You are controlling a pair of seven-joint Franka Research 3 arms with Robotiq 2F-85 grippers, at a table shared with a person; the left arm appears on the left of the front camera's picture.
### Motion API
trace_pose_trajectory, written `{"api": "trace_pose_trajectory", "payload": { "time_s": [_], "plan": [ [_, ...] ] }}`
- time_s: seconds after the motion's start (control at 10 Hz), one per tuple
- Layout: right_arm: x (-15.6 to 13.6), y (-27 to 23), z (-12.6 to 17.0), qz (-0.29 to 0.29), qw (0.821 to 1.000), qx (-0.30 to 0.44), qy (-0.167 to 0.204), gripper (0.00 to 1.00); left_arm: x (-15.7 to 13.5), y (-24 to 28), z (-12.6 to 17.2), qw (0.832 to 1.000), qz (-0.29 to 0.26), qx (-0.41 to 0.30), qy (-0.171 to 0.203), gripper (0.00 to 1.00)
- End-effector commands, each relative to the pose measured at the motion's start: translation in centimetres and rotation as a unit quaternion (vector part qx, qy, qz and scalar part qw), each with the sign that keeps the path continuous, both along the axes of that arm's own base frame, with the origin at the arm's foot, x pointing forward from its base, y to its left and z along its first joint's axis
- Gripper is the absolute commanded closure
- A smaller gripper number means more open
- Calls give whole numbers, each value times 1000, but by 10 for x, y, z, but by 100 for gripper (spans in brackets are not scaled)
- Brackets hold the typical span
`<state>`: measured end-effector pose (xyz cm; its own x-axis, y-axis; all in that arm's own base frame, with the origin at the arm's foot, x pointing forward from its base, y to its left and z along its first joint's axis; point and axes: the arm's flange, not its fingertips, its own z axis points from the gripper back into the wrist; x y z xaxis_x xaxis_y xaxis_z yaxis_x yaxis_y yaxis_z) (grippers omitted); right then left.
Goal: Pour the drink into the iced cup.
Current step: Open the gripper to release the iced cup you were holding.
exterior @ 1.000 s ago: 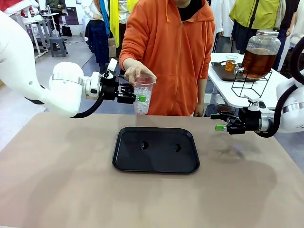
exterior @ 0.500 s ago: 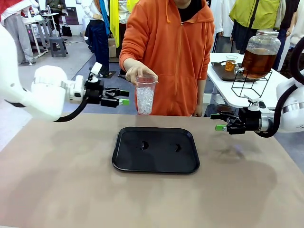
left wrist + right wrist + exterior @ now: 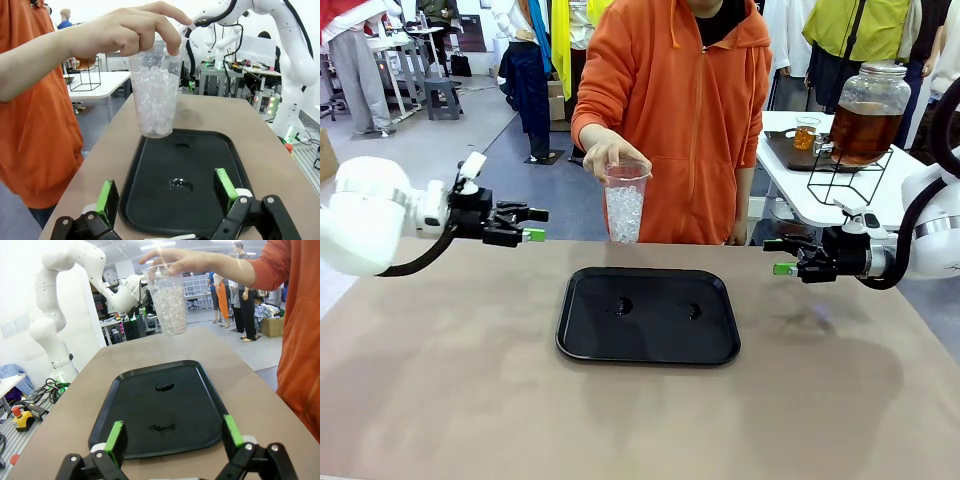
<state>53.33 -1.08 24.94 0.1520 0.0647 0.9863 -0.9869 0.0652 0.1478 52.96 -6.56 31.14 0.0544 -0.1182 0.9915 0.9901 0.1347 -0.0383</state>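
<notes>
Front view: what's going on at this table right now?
A person's hand holds a clear cup of crushed ice by its rim, above the table's far edge behind the black tray. The left gripper and the right gripper are both open and hold nothing, one on each side.

One clear cup (image 3: 624,202) of ice, one person's hand (image 3: 611,153) and one black tray (image 3: 648,315) with two small wet spots are here. Two grippers count: left gripper (image 3: 534,224), right gripper (image 3: 775,257). One drink jar (image 3: 868,114) and one small glass (image 3: 806,132) sit on one side table (image 3: 800,195).
</notes>
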Motion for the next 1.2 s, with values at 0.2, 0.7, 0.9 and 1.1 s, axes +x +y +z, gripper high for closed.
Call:
{"api": "trace_pose_trajectory", "payload": {
  "time_s": [0.2,0.7,0.9,1.1],
  "plan": [
    [1,2,3,0,1000,1,-1,0,-8,25,-25,1000,-11,-23,-12,0],
    [1,2,3,0,1000,1,-1,0,-3,17,-18,1000,0,-17,-5,0],
    [1,2,3,0,1000,1,-1,0,-3,17,-18,1000,0,-17,-5,0],
    [1,2,3,0,1000,1,-1,0,-3,17,-18,1000,0,-17,-5,0]
  ]
}}
